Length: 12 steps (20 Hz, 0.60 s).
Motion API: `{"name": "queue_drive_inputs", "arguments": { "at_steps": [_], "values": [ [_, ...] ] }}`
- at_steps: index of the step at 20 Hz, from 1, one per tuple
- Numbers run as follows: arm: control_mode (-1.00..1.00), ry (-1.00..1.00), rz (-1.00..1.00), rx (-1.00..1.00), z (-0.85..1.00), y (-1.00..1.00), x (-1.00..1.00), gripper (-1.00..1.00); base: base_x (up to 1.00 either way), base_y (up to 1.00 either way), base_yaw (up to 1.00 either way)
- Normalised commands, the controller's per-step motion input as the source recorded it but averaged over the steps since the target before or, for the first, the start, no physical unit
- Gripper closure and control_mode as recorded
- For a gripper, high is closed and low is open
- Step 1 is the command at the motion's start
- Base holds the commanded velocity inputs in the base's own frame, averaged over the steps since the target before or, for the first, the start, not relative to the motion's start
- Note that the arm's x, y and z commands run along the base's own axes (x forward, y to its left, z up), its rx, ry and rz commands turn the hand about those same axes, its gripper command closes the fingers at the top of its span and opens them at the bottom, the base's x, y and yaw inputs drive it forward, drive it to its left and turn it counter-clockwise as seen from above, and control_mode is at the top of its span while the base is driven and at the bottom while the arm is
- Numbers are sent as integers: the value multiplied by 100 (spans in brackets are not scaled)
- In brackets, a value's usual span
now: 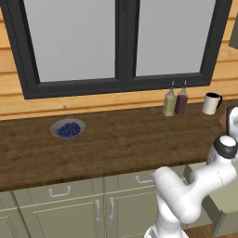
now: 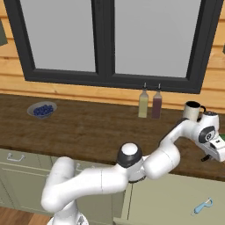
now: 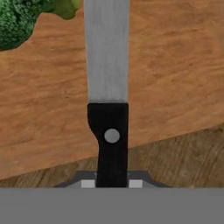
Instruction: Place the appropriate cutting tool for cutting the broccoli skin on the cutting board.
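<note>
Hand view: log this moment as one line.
end effector: shut on knife | blade over cutting board | broccoli on board | release: not yet

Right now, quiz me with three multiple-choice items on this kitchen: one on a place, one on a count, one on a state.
1. Where does the knife blade lie?
A. Over the cutting board
B. In the bowl
C. Inside the mug

2. How many bottles stand under the window?
A. One
B. Two
C. Four

3. What state is the gripper in?
A. Open, empty
B. Shut on the knife
C. Shut on the broccoli

Answers: 1 A, the hand view shows the blade above the tan board, near the broccoli. 2 B, a yellowish and a dark one stand side by side. 3 B, the black handle sits between the fingertips.
</note>
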Motion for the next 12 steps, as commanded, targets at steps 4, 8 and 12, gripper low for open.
{"name": "queue_drive_inputs", "arguments": {
  "at_steps": [4, 8, 12],
  "values": [
    [-100, 16, 2, 10, 3, -48, 19, -100, 0, 0, 0],
    [-100, 16, 2, 9, 3, -47, 15, -100, 0, 0, 0],
    [-100, 10, 1, 9, 10, -36, 0, -100, 0, 0, 0]
  ]
}}
